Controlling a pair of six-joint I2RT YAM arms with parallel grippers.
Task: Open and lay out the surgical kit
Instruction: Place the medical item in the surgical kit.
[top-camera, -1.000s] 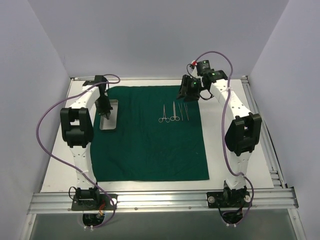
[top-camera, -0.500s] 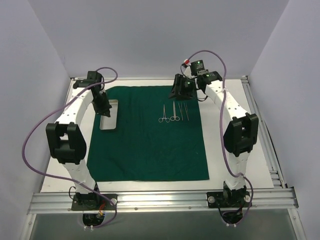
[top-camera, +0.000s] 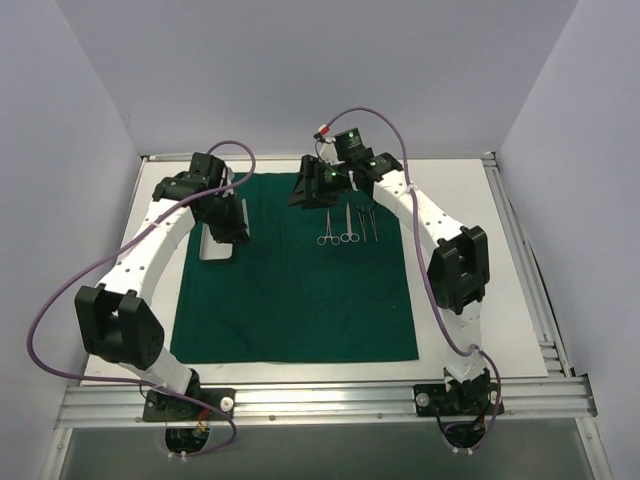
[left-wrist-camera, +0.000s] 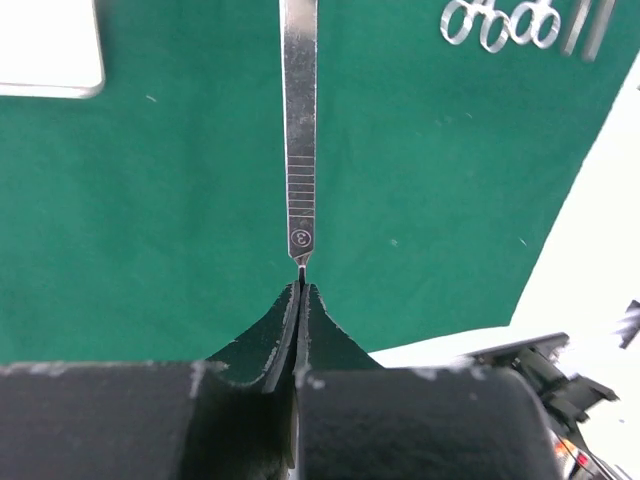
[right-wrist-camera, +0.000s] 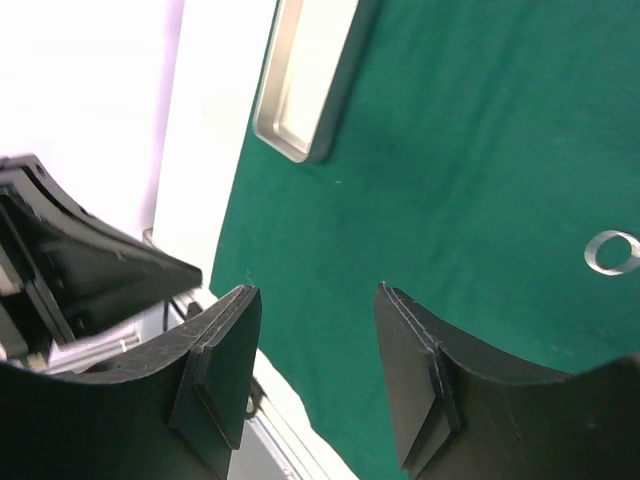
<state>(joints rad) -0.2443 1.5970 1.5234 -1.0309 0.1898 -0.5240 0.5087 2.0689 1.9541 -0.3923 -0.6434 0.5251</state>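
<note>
**Scalpel handle points straight out of the left jaws, with the instrument row off to their right**

The left arm (top-camera: 150, 243) carries the work. Its jaws are shut tight on the thin end of a flat steel scalpel handle (left-wrist-camera: 299, 150). In the left wrist view the handle runs straight out from them toward 12 o'clock, over the dark green drape (top-camera: 300, 300). In that same view the ring-handled instruments (left-wrist-camera: 500, 22) sit at about 1 o'clock from the jaws and the steel tray (left-wrist-camera: 48, 50) at 11 o'clock.

From above, the drape lies spread flat on the tabletop (top-camera: 470, 300), with the tray at its 10 o'clock corner. The instruments form a row toward 1 o'clock, their long axes running 12 to 6. The left jaws hang between tray and row, so the row lies at 3 o'clock from them. The right arm (top-camera: 415, 212) reaches in at 11 o'clock of the row, and its jaws stand partly apart with nothing between them.

Judged from this, the handle belongs on the row's 9 o'clock side, parallel with its neighbours. The right arm is the nearer one, and the right jaws hover close to that path.
</note>
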